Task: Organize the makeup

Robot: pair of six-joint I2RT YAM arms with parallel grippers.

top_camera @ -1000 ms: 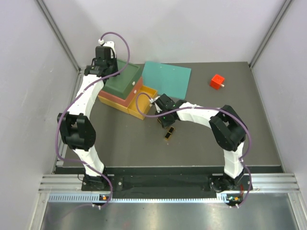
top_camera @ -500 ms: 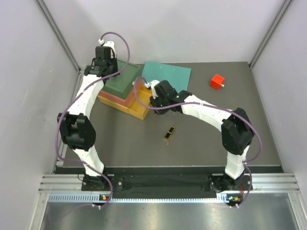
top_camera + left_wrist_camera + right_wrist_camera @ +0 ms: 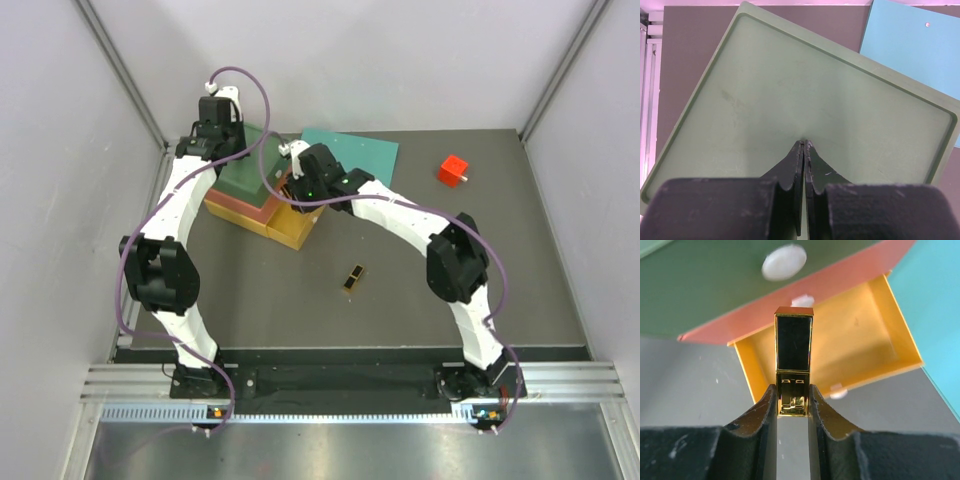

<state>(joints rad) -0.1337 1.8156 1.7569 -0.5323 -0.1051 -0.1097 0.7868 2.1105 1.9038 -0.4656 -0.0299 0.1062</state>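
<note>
My right gripper (image 3: pixel 792 395) is shut on a black-and-gold rectangular case (image 3: pixel 793 357) and holds it above the open yellow drawer (image 3: pixel 860 340) of the stacked organizer. In the top view this gripper (image 3: pixel 300 190) hovers over that drawer (image 3: pixel 290 228). A second black-and-gold case (image 3: pixel 353 278) lies on the dark table in the middle. My left gripper (image 3: pixel 804 144) is shut and empty, resting over the green top tray (image 3: pixel 805 95); in the top view it (image 3: pixel 222 135) is at the organizer's back corner. No other makeup is in view.
The organizer has a green top (image 3: pixel 255 165), a red layer (image 3: pixel 240 205) and the yellow drawer. A teal mat (image 3: pixel 355 155) lies behind it. A red cube (image 3: pixel 452 170) sits at the back right. Grey walls enclose the table.
My right gripper has lifted one black-and-gold case from the table's middle and carried it back and left over the yellow drawer. The left arm has not moved.
</note>
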